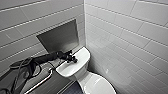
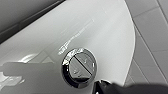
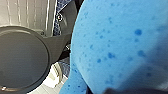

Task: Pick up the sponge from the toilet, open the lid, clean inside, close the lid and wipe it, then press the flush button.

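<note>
The white toilet (image 1: 82, 75) stands in a tiled corner, and its lid (image 1: 98, 86) lies down over the bowl. My left gripper (image 1: 73, 59) reaches in from the left and hovers low over the tank top (image 1: 80, 55), shut with nothing in it. Directly under it in the left wrist view is the round chrome flush button (image 2: 79, 67), split in two halves. The bright blue sponge (image 3: 117, 47) looms very close in the right wrist view, and my right gripper is shut on it.
White tiled walls close in behind and to the right of the toilet. A grey recessed niche (image 1: 60, 37) sits in the wall above the tank. A chrome rail (image 1: 41, 82) runs low on the left. Dark patterned floor (image 1: 72, 90) lies beside the bowl.
</note>
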You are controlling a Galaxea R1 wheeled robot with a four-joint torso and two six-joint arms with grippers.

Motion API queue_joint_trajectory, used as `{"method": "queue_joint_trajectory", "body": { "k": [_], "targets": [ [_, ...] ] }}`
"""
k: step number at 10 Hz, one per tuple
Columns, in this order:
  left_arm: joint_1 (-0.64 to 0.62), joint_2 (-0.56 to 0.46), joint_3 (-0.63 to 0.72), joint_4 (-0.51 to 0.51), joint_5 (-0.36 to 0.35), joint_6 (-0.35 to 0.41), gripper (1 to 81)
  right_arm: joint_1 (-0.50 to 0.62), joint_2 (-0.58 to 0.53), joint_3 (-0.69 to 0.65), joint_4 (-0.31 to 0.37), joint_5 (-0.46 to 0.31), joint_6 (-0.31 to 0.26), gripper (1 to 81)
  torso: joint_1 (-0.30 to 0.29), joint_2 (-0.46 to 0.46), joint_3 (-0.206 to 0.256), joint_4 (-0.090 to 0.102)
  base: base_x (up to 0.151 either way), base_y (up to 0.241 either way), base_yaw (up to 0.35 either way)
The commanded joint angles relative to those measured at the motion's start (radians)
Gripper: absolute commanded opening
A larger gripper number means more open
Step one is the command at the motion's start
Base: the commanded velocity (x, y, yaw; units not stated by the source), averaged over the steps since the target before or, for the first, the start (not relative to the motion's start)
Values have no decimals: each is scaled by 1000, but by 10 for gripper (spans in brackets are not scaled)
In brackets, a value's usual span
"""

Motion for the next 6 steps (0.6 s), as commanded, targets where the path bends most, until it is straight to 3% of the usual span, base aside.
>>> {"method": "queue_joint_trajectory", "body": {
  "k": [1,6],
  "targets": [
    [-182,-29,-35,46,8,17,10,-8,-28,36,-10,-59,-1,10,0,0,0,0,0,0,0],
    [-214,-38,-69,48,6,20,10,-11,-31,42,-10,-59,-1,10,0,0,0,0,0,0,0]
  ]
}}
